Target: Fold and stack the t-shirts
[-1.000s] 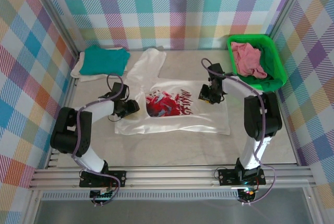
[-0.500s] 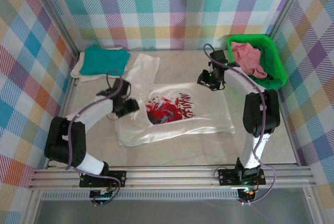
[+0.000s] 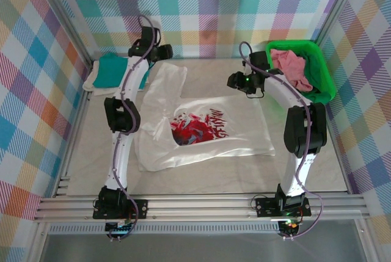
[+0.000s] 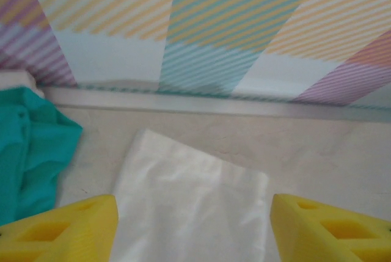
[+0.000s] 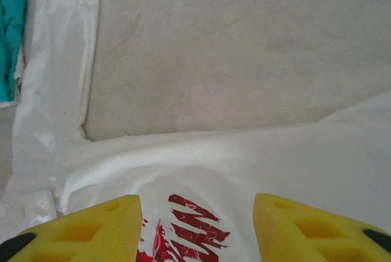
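Release done, both open and empty: my left gripper (image 3: 160,50) has swung up over the far sleeve (image 4: 192,198) of the white shirt (image 3: 211,143), right gripper (image 3: 236,82) lifted clear, ready for the next fold.

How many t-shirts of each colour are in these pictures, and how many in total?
white t-shirt: 1
teal t-shirt: 1
cream t-shirt: 1
pink t-shirt: 1
dark green t-shirt: 1
Total: 5

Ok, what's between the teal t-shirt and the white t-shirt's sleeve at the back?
Just a bare strip of tabletop. The left wrist view shows the teal t-shirt and the white t-shirt's sleeve lying apart, with nothing between them.
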Motion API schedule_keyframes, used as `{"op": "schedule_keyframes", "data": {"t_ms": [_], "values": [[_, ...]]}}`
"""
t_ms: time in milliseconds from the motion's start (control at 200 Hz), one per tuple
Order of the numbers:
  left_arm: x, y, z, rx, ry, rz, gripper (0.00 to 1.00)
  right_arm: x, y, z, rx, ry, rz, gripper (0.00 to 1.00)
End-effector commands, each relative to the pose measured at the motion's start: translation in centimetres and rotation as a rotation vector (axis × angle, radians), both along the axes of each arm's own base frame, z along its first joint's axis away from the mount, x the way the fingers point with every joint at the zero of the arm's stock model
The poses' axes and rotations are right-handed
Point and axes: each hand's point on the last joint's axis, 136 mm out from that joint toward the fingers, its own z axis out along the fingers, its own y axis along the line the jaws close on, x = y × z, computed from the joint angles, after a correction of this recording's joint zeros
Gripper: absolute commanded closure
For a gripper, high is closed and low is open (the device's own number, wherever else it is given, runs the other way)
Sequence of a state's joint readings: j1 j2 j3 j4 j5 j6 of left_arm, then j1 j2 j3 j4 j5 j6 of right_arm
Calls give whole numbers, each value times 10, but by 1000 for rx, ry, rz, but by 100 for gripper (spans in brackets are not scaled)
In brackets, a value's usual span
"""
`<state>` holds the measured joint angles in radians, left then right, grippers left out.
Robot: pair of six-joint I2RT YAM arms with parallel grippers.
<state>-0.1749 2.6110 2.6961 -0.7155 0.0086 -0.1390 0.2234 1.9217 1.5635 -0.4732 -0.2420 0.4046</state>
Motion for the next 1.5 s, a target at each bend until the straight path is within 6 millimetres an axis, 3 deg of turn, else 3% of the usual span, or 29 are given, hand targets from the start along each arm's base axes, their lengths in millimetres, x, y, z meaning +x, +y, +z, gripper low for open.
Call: {"op": "schedule_keyframes", "data": {"t_ms": [0,155,425,525,700,855,960,1010,1230,1310,1495], "values": [[1,11,-17,48,27,-14,33,4,9,-3,41,-31,64,48],[16,15,-42,56,9,12,31,-5,19,-6,108,-26,101,48],[25,25,-106,-72,87,60,31,-25,27,-19,202,2,116,47],[27,23,-119,-107,96,66,27,-29,29,-21,213,7,128,47],[33,9,-131,-206,89,42,28,-31,27,-20,227,8,132,48],[40,-2,-127,-273,56,13,38,-32,23,-24,249,23,121,47],[42,-12,-126,-323,45,-20,55,-29,19,-25,256,28,106,48],[42,-17,-125,-337,39,-41,57,-26,15,-26,256,31,93,48],[47,-33,-101,-361,-32,-122,80,-10,-11,-27,182,63,15,48],[49,-34,-87,-363,-64,-135,99,-3,-26,-30,86,76,-29,48],[52,-34,-45,-335,-144,-171,100,10,-64,-42,-85,184,-133,47]]}}
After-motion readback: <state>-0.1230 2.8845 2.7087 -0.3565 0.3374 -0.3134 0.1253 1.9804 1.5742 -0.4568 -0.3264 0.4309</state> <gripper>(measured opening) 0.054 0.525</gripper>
